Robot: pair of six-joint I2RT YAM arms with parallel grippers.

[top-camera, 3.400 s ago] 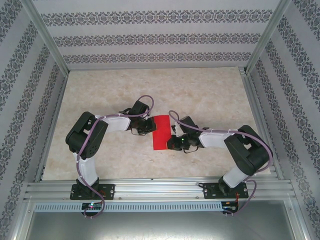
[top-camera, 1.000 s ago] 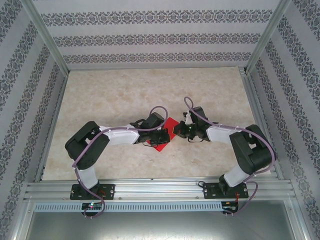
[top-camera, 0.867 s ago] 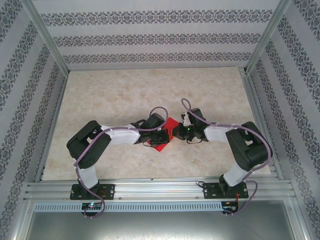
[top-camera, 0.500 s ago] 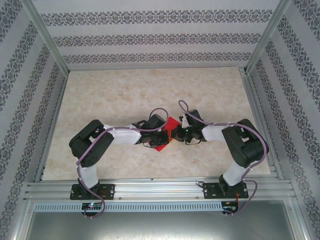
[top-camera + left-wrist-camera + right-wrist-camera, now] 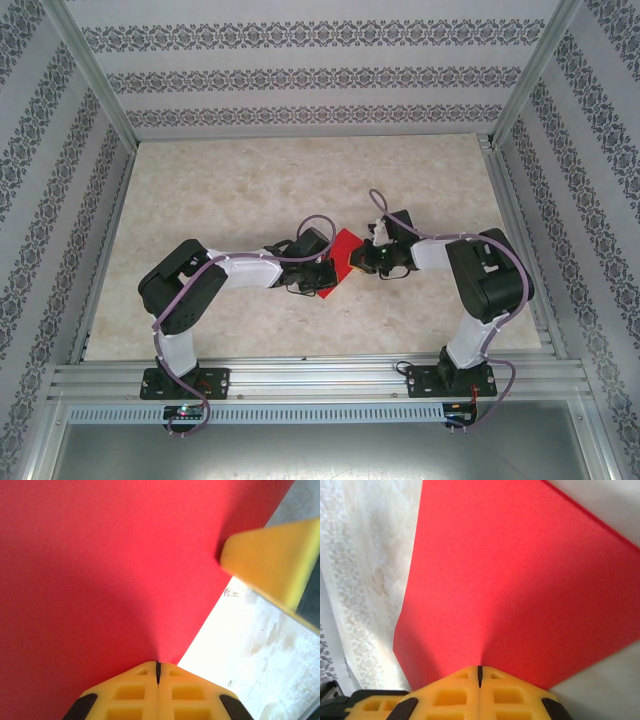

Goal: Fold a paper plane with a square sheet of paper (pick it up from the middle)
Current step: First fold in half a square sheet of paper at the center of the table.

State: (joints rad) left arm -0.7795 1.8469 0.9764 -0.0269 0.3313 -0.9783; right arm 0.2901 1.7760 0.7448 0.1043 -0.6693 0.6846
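The square sheet of paper (image 5: pixel 341 255) is bright red and lies under the two grippers on the table's middle. My left gripper (image 5: pixel 328 272) is shut on its lower left edge; in the left wrist view the jaws (image 5: pixel 158 667) meet on the red sheet (image 5: pixel 110 575). My right gripper (image 5: pixel 360 258) is shut at the opposite edge, its closed jaws (image 5: pixel 480 670) pressing on the sheet (image 5: pixel 515 585). One yellow finger (image 5: pixel 272 562) of the right gripper shows past the sheet's far edge. A paper plane is out of view.
The marbled tabletop (image 5: pixel 250 180) stretches behind and to both sides of the arms. Patterned walls (image 5: pixel 300 75) and a metal frame (image 5: pixel 310 375) enclose it. Both arms bend inward and meet near the centre.
The sheet earlier lay flat between the grippers; now both press on it. Over the last second the right gripper swung left toward the left gripper, then back right, and the sheet stayed on the table.
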